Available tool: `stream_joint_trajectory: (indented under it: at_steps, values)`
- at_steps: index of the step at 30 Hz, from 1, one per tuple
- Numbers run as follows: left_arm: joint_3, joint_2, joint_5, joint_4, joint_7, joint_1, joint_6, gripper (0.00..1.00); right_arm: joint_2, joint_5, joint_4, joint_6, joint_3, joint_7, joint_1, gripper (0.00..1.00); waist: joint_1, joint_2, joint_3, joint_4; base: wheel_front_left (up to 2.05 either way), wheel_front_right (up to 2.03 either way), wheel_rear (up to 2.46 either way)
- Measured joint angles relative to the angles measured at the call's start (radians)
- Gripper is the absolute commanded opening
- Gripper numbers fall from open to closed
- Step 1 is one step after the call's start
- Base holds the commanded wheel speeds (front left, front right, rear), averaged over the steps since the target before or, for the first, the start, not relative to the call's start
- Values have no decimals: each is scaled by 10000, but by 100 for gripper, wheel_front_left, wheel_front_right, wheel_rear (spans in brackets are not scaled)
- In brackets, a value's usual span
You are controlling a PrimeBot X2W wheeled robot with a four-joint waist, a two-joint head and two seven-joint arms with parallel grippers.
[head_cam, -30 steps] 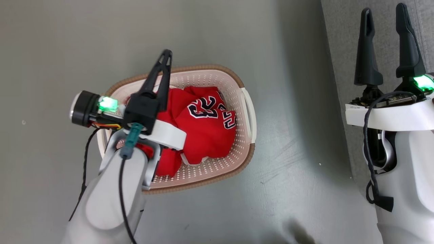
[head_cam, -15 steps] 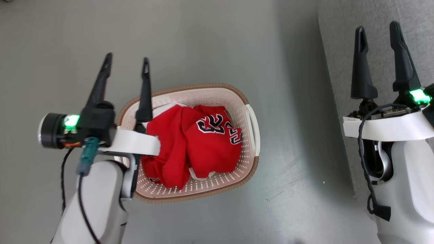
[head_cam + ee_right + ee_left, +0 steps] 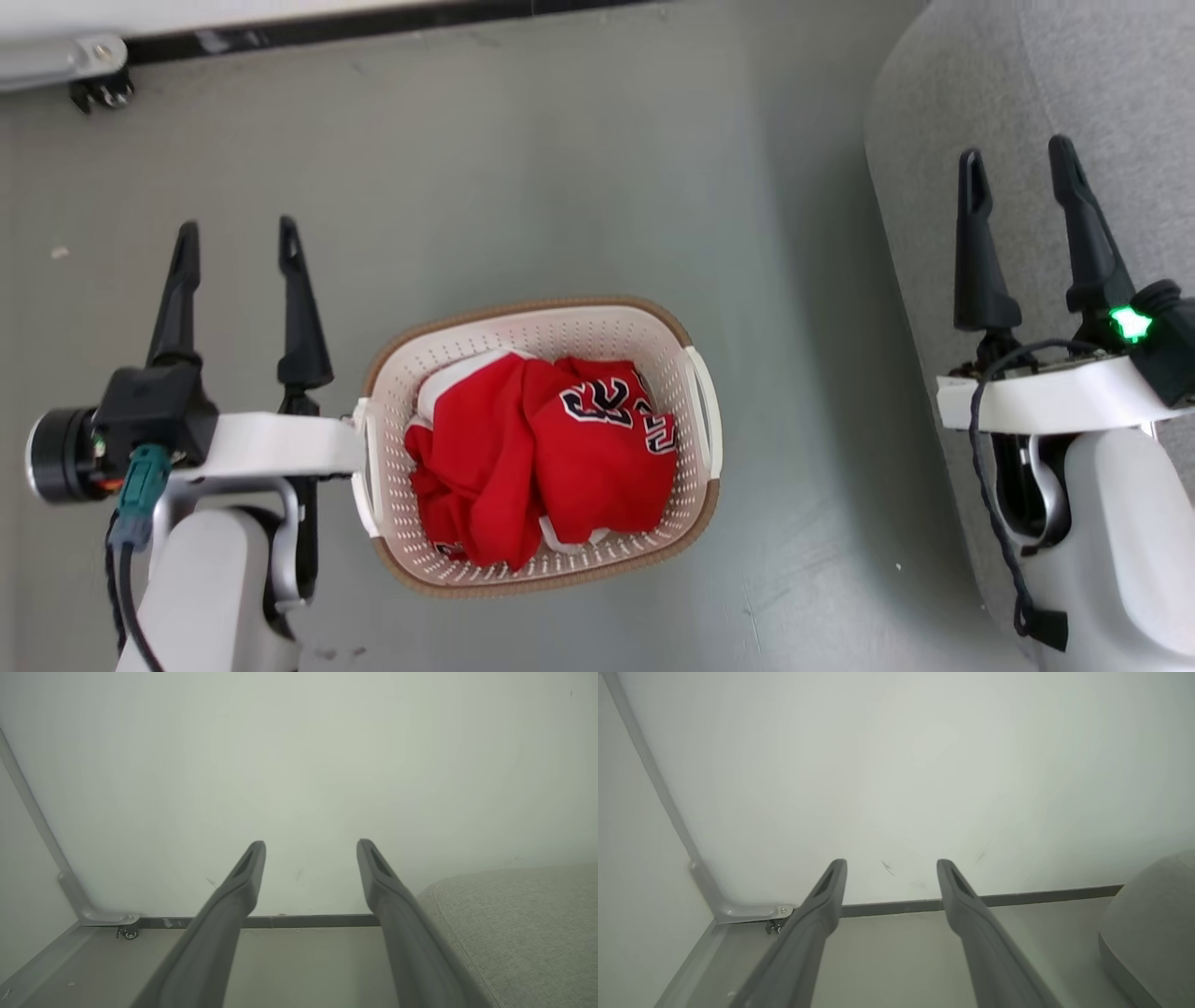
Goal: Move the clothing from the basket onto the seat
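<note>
Nothing on the seat (image 3: 1027, 75) yet, clothing (image 3: 523, 448) heaped in the basket (image 3: 523, 310).
Seeing the left gripper (image 3: 238, 229) just off the basket's left end, fingers spread and empty, so way nearer than the right gripper (image 3: 1016, 151), likewise spread and empty, well off the basket's right over the seat edge. Reckon on the left one staying up and off to the basket's left for now. Versus 1 s ago: hung over the basket with fingers close together, now backed out to its left and opened up; also a camera tilt, same heap inside.

Grey floor (image 3: 560, 187) meets white wall (image 3: 896, 765) (dark baseboard (image 3: 1041, 897)).
</note>
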Motion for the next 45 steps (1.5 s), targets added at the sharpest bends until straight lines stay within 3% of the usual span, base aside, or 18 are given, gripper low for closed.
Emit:
stream_joint_trajectory:
  at_steps: [26, 45]
  values:
    - [1028, -96, -412, -295, 0, 2764, 61, 100, -2, -251, 635, 0, -107, 2, 2127, 100, 0, 0, -2595, 302, 0, 0, 0]
    - [951, -217, -583, -280, 0, 4124, -25, 100, 35, -322, 825, 0, -92, 134, 3307, 100, 0, 0, -3817, 494, 0, 0, 0]
